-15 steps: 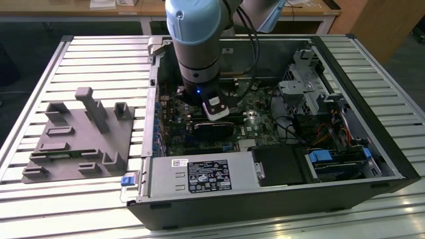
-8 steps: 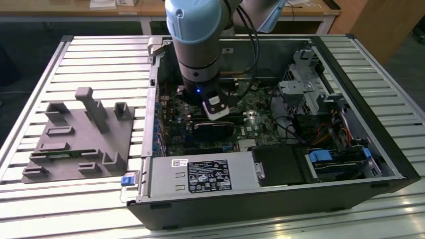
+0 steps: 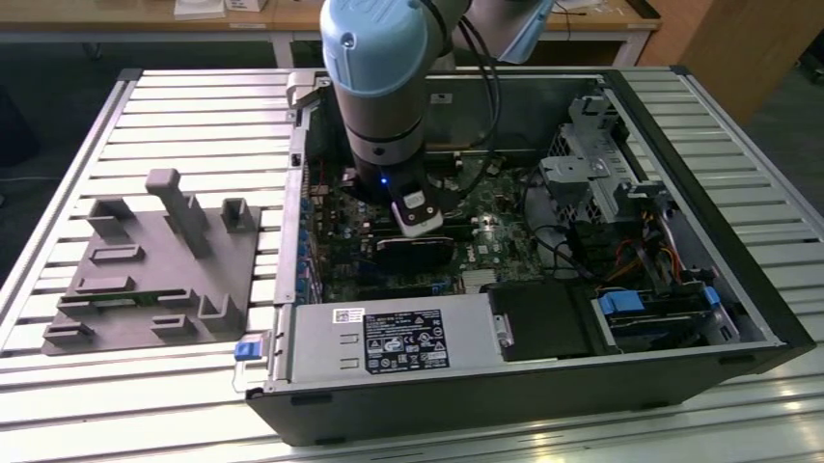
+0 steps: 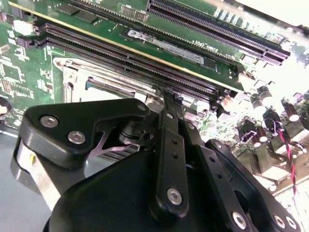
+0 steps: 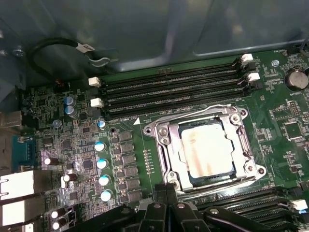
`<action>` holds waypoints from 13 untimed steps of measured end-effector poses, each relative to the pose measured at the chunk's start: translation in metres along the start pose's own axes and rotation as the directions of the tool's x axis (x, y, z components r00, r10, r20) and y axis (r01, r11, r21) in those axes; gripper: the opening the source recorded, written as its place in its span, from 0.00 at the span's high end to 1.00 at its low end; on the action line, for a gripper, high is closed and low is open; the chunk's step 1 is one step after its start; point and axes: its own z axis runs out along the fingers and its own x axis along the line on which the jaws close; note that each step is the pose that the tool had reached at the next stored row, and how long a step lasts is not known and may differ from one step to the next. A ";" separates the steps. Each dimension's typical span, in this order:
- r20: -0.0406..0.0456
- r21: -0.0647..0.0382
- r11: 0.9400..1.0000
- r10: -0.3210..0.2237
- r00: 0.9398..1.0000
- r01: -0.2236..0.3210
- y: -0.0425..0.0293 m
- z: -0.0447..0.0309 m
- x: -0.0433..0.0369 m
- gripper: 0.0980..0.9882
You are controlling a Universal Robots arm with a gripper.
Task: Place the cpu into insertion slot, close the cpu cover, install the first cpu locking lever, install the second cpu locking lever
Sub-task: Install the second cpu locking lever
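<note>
Counter [image 3: 116, 386] is ribbed silvery metal slats running across the exterior view, catching bright glare along the near edge. Behind it, at the top of the exterior view, a pale wooden table [image 3: 232, 21] on white legs carries some white papers, with a brown wooden panel [image 3: 747, 43] at the exterior view's right. Floor [image 3: 58, 72] between them is dark grey; a grey moulded holder block [image 3: 154, 265] sits on the counter at the exterior view's left, beside the open computer case [image 3: 515, 386].
</note>
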 end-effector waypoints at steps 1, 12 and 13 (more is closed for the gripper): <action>0.000 0.000 1.000 0.000 1.000 0.000 -0.0002 0.0006 0.0001 0.99; 0.000 0.000 1.000 0.000 1.000 0.000 0.0051 -0.0184 -0.0007 0.99; 0.000 0.000 1.000 0.000 1.000 0.000 0.0058 -0.0210 -0.0008 0.99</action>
